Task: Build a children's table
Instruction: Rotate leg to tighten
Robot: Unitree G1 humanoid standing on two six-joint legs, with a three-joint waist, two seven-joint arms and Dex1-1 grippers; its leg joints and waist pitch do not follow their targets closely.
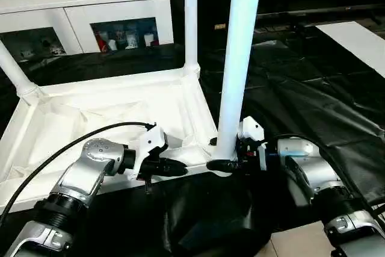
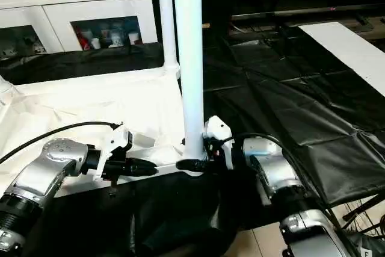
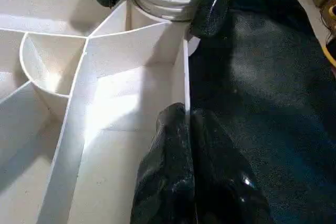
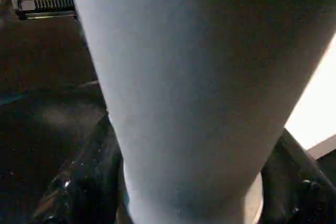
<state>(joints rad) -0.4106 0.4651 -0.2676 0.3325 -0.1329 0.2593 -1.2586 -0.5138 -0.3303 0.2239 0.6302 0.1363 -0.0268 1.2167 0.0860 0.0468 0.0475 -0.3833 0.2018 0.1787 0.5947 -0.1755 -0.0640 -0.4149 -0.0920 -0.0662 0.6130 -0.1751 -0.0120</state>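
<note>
Two black fingers [image 4: 79, 182] clasp the smooth tapered leg [image 1: 239, 58] (white plastic).

The near leg [image 1: 237, 64] runs off the top edge (as does the far leg [image 1: 190, 19]).

- The head's two eye views are looking forward and down over both forearms, sharing the upturned tabletop [image 1: 108, 109] and the near upright leg [image 1: 237, 64] mid-frame.
- The left wrist view is sitting very close to the tabletop's rim [image 3: 185, 85].
- The right wrist view is facing that leg [image 4: 178, 87] at closest range.
</note>
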